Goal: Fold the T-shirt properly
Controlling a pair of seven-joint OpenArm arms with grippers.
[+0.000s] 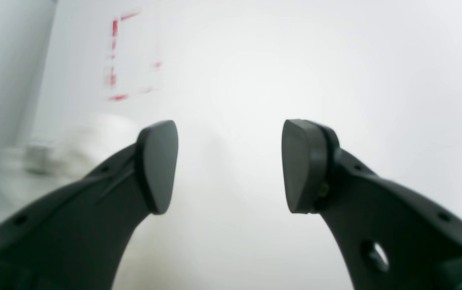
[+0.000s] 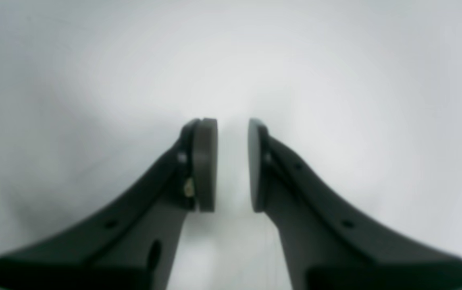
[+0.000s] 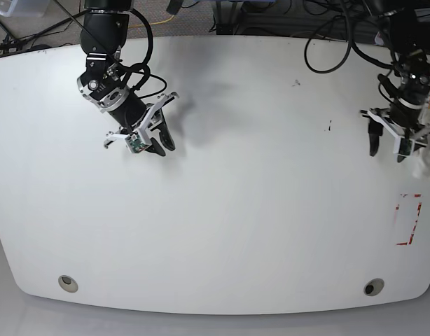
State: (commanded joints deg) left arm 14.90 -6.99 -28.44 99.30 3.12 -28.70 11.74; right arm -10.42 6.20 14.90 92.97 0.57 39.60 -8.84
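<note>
A crumpled white cloth, seemingly the T-shirt (image 3: pixel 429 158), lies at the table's right edge, partly cut off by the frame; part of its yellow print shows. It appears as a blurred white heap (image 1: pixel 73 149) in the left wrist view, left of the fingers. My left gripper (image 3: pixel 386 145) hangs just left of it, open and empty (image 1: pixel 229 165). My right gripper (image 3: pixel 153 138) is over the bare table at the far left, its jaws a narrow gap apart and empty (image 2: pixel 233 165).
The white table (image 3: pixel 257 175) has a red-taped rectangle (image 3: pixel 409 219) near its right edge, also in the left wrist view (image 1: pixel 130 56). Two round holes (image 3: pixel 68 283) (image 3: pixel 372 287) sit near the front edge. Cables hang behind the table.
</note>
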